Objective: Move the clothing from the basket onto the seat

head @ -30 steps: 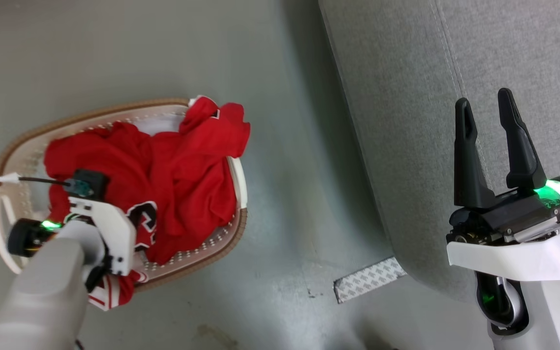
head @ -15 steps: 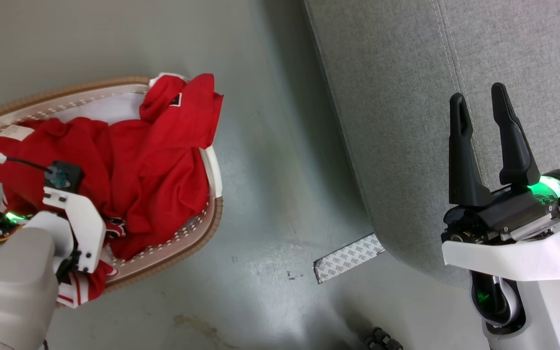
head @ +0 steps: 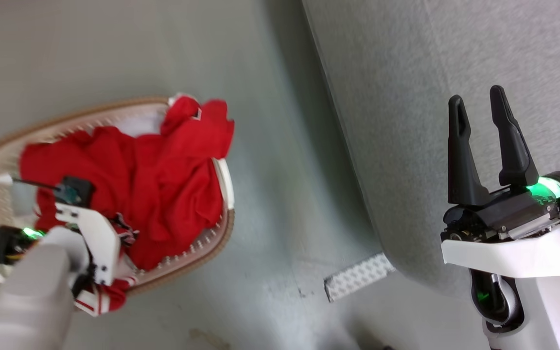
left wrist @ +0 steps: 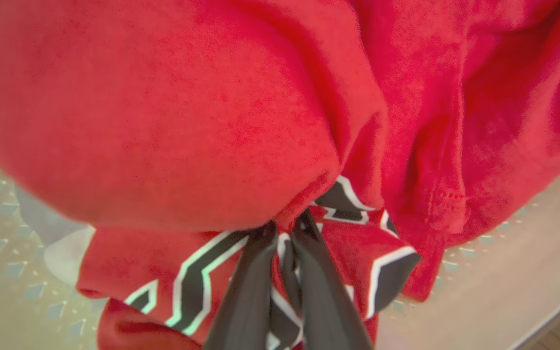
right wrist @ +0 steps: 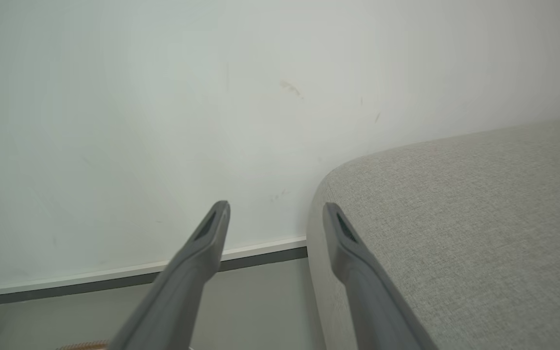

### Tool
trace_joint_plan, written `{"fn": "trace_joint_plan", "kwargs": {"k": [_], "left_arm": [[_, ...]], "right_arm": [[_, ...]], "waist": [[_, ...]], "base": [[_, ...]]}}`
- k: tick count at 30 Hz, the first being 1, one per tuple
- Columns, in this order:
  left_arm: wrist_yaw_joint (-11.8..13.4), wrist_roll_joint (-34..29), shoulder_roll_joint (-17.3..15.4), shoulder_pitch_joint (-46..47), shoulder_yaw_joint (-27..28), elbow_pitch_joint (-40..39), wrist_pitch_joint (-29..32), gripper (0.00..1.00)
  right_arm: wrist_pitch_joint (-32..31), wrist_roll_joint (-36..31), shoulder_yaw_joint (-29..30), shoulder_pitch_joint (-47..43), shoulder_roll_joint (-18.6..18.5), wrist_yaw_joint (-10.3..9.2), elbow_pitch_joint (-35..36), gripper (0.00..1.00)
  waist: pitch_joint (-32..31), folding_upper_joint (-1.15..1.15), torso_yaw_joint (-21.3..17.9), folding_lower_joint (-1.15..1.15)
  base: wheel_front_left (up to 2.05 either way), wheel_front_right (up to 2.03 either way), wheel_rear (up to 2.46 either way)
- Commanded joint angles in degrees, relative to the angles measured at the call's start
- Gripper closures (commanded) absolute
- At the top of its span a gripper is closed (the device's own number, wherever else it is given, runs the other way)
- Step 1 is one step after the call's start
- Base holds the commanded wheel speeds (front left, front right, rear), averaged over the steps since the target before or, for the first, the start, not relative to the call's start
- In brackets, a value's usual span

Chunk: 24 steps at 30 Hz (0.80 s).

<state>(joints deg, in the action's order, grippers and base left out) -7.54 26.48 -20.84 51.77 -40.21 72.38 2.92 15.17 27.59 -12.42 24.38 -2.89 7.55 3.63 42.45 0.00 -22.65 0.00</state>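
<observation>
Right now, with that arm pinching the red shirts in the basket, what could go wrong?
1. The left tool is shut on just a small fold of the clothing by the black lettering; it might slip out on lifting.
2. The red cloth lies in one tangled heap, some draped over the basket rim, so pulling could drag or tip the basket.
3. Floor lies between basket and seat; trailing cloth might drop there.

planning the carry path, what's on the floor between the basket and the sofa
In the head view, bare grey floor separates the basket from the sofa; a white patterned strip lies by the sofa's corner.
</observation>
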Motion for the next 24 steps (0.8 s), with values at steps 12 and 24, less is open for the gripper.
{"fn": "trace_joint_plan", "kwargs": {"k": [12,24], "left_arm": [[0.1,6.3,6.4,-7.2,0.8,-1.8,-11.4,1.00],[0.1,12.4,8.9,-12.5,0.2,-7.3,-17.3,1.00]], "right_arm": [[0.0,-3.9,0.9,-3.6,0.0,-0.12,-4.3,0.00],[0.0,-5.7,1.4,-9.6,-0.1,-0.12,-7.8,0.00]], "waist": [[-18.2,0.00,9.1,0.00],[-31.4,0.00,15.3,0.00]], "base": [[0.00,0.00,0.00],[0.00,0.00,0.00]]}}
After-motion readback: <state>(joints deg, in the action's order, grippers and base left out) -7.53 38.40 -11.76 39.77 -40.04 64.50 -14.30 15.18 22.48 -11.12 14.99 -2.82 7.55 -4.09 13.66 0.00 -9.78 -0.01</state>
